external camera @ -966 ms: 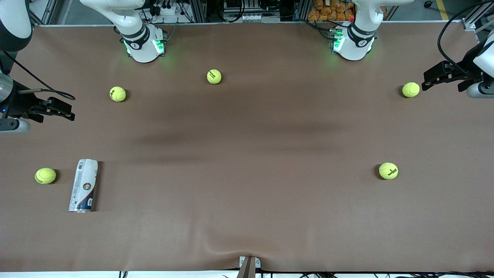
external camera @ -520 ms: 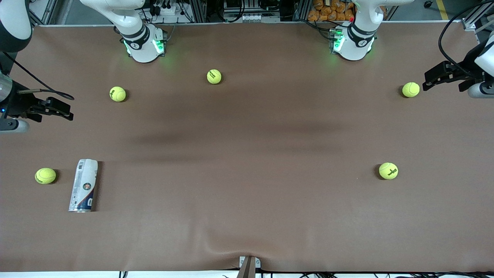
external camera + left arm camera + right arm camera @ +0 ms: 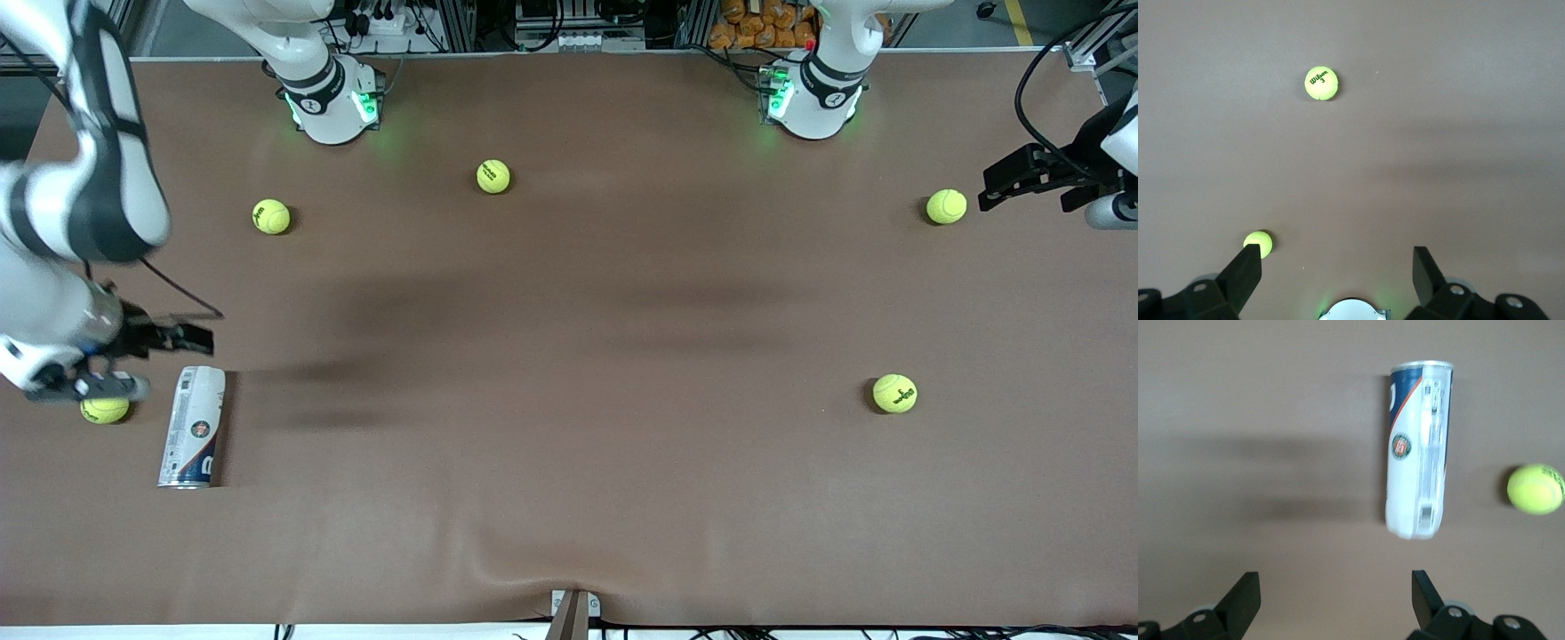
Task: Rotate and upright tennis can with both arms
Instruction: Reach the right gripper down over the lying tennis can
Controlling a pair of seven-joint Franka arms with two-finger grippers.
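Half-hiding a tennis ball [image 3: 104,411], right gripper [image 3: 191,339] beside tennis can [image 3: 192,427].

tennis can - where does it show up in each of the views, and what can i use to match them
Front view: the tennis can lies on its side at the right arm's end of the table, low in the picture.
Left wrist view: not in it.
Right wrist view: the can lies ahead of the open right gripper.
Shared landmark: the tennis ball beside the can.
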